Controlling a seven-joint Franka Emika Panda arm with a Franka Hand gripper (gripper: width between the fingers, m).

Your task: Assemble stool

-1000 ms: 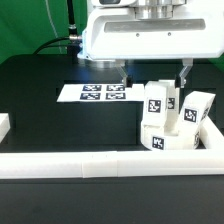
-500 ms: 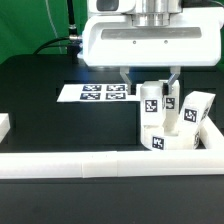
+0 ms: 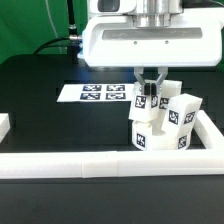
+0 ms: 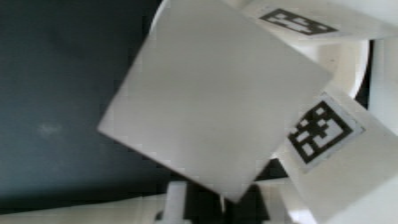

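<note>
Several white stool pieces with black-and-white tags stand crowded together at the exterior view's right, inside the corner of the white rail. The tallest leg leans, with another tagged piece in front of it and one to its right. My gripper hangs straight above the tall leg, fingers together at its top. In the wrist view that leg fills the picture, tilted, and its lower corner points in between my fingertips. The fingers look shut, and no grip on the leg shows. I cannot pick out the seat.
A long white rail runs along the front and turns back at the right, fencing in the pieces. The marker board lies flat behind them to the left. A small white block sits at the left edge.
The fingers were wide apart either side of the tall leg and have come together. The group of pieces has slid toward the exterior view's left and the tall leg now leans.
</note>
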